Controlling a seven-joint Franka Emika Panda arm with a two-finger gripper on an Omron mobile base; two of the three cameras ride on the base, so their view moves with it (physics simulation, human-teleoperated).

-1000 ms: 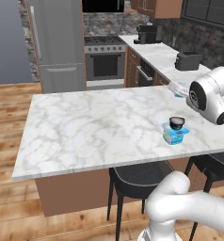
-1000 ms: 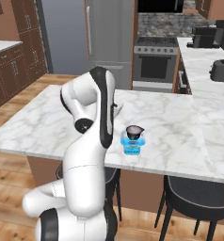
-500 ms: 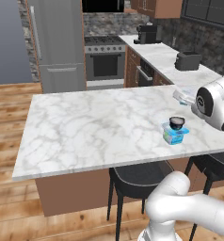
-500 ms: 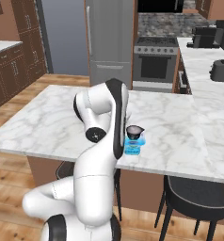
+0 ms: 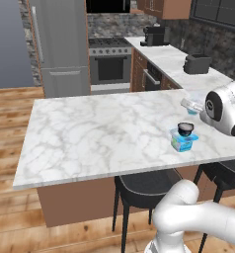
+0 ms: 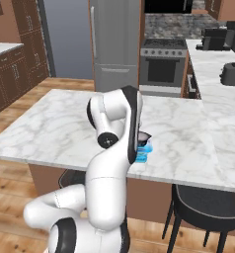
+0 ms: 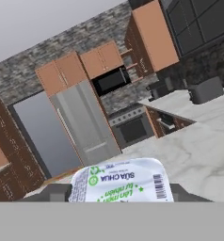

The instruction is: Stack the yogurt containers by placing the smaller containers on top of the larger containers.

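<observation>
Left base view is showing a wide island counter (image 5: 104, 133) with a white and grey marble top, standing on a wooden floor (image 5: 11, 94) in a kitchen. On the counter near its right front edge, the light-blue tub (image 5: 182, 142) is sitting, and the dark round cup (image 5: 185, 129) is resting on top of it. Behind them, close to the white arm, the tiny light-blue cup (image 5: 192, 104) is hanging a little above the marble. Hand view is showing this cup (image 7: 121, 181) from very near, its printed lid between the two finger tips of the claw (image 7: 118, 193), so the claw is pinching it. Behind the island a steel fridge (image 5: 58, 44) and an oven (image 5: 109, 66) are standing, and a toaster (image 5: 197, 63) is sitting on the side counter (image 5: 174, 59). Two black stools (image 5: 144, 190) are standing under the island's front edge.
</observation>
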